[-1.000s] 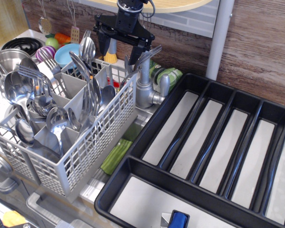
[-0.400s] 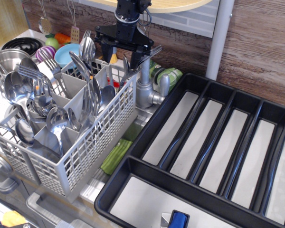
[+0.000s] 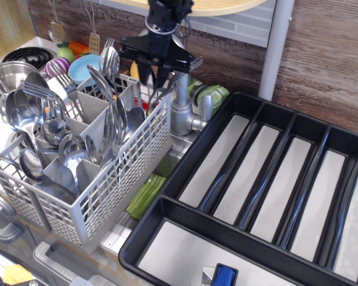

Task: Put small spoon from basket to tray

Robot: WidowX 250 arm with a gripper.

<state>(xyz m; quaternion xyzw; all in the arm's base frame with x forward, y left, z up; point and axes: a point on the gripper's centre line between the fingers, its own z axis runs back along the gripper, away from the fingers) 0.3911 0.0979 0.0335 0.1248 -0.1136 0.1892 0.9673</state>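
Nearest the camera, the large black plastic tray [image 3: 185, 156] with long parallel compartments and pale grey bottoms lay to the right, and beside it on the left stood the light grey lattice-walled plastic basket [image 3: 116, 179], its square compartments crowded with upright steel spoons and forks. Farther back, the black robot hand [image 3: 156, 70] hung over the basket's far corner compartment with its fingers drawn nearly together around thin steel handles; whether it actually gripped the slim steel small spoon [image 3: 160, 80] there could not be told.

Light grey lattice basket [image 3: 116, 189], shiny steel cutlery, black tray [image 3: 185, 161] with pale grey bottoms, black claw [image 3: 157, 70].
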